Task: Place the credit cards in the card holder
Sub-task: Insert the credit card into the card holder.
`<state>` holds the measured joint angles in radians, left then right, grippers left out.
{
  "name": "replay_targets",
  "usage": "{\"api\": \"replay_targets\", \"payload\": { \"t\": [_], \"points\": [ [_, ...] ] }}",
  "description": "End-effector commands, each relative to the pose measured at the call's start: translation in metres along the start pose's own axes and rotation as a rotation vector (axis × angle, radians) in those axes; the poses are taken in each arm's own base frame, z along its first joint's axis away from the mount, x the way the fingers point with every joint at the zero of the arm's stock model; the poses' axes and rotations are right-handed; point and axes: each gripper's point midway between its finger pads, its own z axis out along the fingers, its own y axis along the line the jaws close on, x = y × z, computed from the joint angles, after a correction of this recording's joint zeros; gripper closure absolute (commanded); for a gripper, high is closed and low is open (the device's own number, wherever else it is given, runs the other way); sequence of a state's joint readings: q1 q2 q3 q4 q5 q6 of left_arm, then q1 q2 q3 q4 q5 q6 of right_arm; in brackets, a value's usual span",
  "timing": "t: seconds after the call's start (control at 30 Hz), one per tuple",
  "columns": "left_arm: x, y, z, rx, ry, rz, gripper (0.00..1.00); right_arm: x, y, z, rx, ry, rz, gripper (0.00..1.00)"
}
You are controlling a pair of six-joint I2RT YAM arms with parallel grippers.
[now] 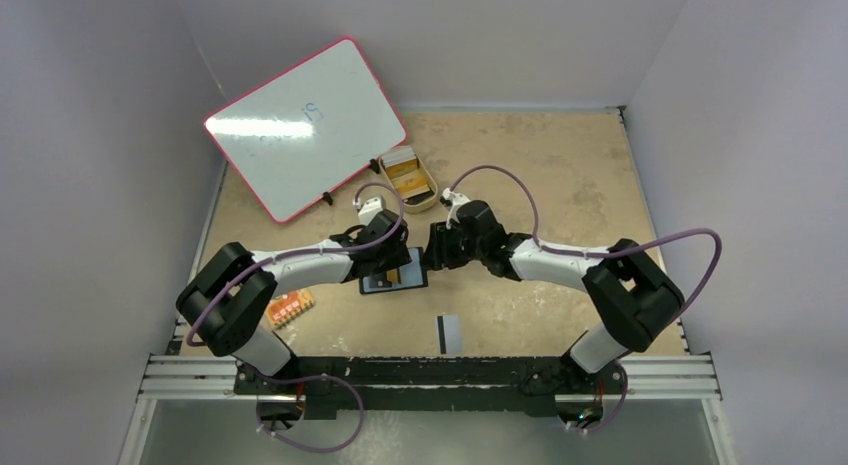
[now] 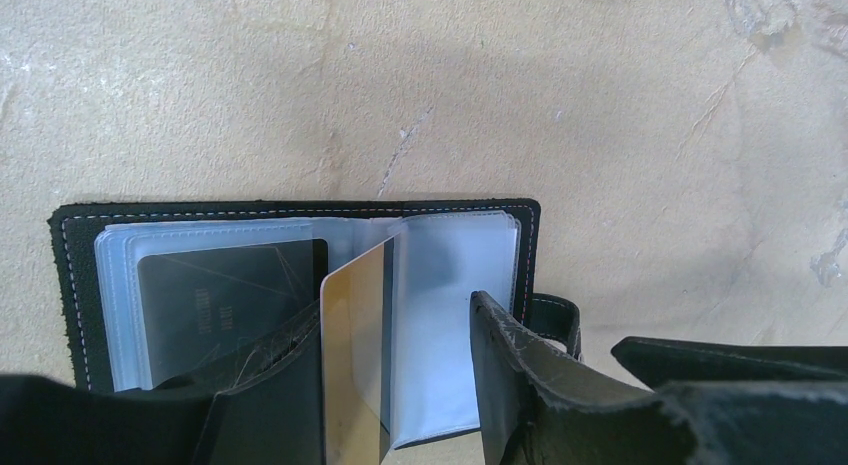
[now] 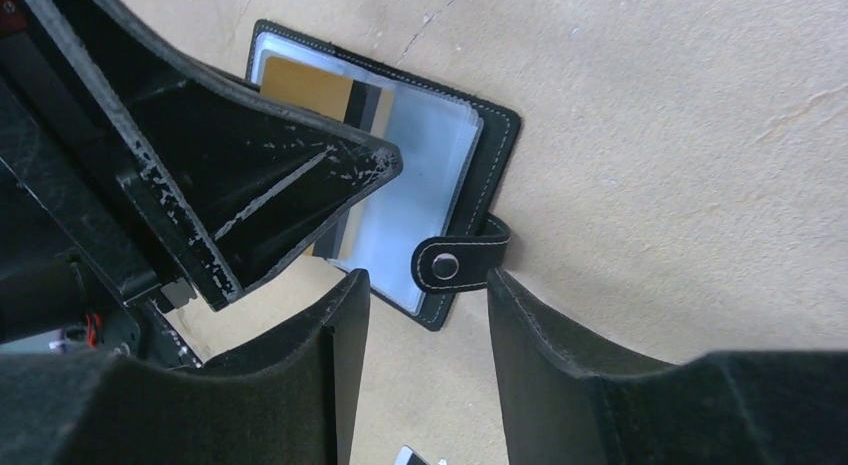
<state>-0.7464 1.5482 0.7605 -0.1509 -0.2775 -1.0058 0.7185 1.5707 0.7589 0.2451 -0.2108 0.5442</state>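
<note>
Open card holder (image 1: 393, 278) flat mid-table, gold card (image 2: 355, 365) tilted up among its pockets, between jaws of spread left gripper (image 2: 395, 310); right gripper (image 3: 425, 282) spread beside snap tab (image 3: 445, 265); striped card (image 1: 449, 332) nearer, tray (image 1: 428, 200), whiteboard (image 1: 305, 125) behind

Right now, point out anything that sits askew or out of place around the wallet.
The gold card stands tilted over the open card holder, against a finger of the left gripper, not seated in a sleeve. A pale striped card lies alone on the table, outside the holder.
</note>
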Motion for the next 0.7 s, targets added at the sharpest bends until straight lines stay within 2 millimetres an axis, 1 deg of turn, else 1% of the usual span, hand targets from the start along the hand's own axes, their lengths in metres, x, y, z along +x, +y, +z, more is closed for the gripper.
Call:
{"api": "replay_targets", "payload": {
  "t": [0.0, 0.17, 0.23, 0.43, 0.57, 0.6, 0.67],
  "points": [
    [-0.007, -0.002, -0.003, 0.009, -0.014, 0.009, 0.52, -0.004, 0.008, 0.004, 0.004, -0.015, -0.049, 0.50],
    [-0.006, -0.001, -0.004, 0.013, -0.015, 0.008, 0.52, 0.005, -0.010, 0.013, 0.101, 0.013, -0.061, 0.49],
    [-0.006, -0.001, -0.004, 0.013, -0.015, 0.009, 0.52, 0.003, -0.015, 0.015, 0.126, 0.006, -0.065, 0.50],
    [-0.003, -0.001, -0.002, 0.016, -0.006, 0.007, 0.53, -0.009, -0.016, 0.019, 0.137, -0.046, -0.092, 0.56],
    [-0.003, 0.000, -0.003, 0.016, -0.006, 0.007, 0.53, -0.011, -0.016, 0.021, 0.134, -0.056, -0.092, 0.63],
    [-0.003, 0.001, -0.003, 0.014, -0.008, 0.008, 0.53, -0.011, -0.017, 0.022, 0.137, -0.056, -0.088, 0.66],
    [-0.003, 0.001, -0.004, 0.013, -0.009, 0.007, 0.52, -0.010, -0.019, 0.021, 0.149, -0.057, -0.081, 0.75]
  ]
}}
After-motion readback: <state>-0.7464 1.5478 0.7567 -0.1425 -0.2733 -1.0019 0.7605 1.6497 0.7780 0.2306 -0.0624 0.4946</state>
